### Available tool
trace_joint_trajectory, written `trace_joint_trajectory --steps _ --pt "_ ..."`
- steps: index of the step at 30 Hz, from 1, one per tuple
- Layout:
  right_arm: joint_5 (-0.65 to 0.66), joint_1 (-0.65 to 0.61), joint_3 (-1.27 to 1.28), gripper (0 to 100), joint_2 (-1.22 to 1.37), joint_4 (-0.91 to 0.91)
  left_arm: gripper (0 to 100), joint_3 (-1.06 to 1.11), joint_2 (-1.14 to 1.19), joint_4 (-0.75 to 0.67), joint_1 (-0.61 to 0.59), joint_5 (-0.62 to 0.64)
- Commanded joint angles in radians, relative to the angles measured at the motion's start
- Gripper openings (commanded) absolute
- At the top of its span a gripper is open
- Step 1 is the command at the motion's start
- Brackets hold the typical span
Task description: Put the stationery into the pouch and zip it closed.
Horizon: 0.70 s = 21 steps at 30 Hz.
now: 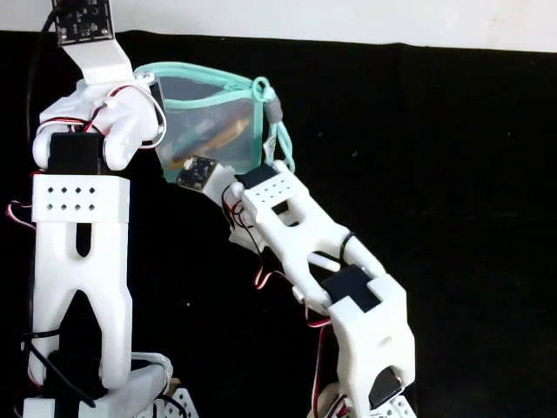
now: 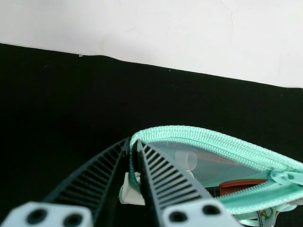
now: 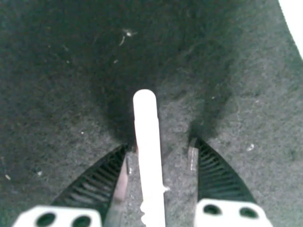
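Pouch (image 2: 213, 142), mint-trimmed and see-through, has its corner clamped tight in the left hand (image 2: 134, 153). Its gaping mouth stretches away from those fingers. The right hand (image 3: 158, 144) is spread wide over the black table (image 3: 57, 71), with a white pen (image 3: 145, 118) between its fingers, touching neither that I can see.

**Black-clothed table, flecked with lint**

Your table (image 1: 470, 174) is covered in black cloth and ends at a white wall (image 1: 348, 22) on the far side. Pale lint specks (image 3: 125, 34) dot the cloth. The arms' bases (image 1: 96, 396) stand at its near edge. The pouch (image 1: 213, 122) is over the far part; you cannot tell whether it touches the cloth.
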Motion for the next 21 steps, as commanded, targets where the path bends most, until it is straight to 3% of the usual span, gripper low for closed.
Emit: trace_joint_trajectory --steps 1,5,14,21 --pt "0.023 0.007 -0.042 17.0 0.005 -0.041 1 0.018 0.044 -0.002 0.004 0.006" --pt "0.017 0.007 -0.042 0.8 0.018 -0.048 1 0.005 0.084 -0.002 0.005 0.008" --pt "0.008 0.012 -0.048 0.7 0.004 -0.008 1 0.005 0.081 -0.002 0.004 0.008" --pt "-0.112 0.015 -0.016 0.7 -0.153 0.061 1 0.005 0.081 -0.002 0.004 0.008"
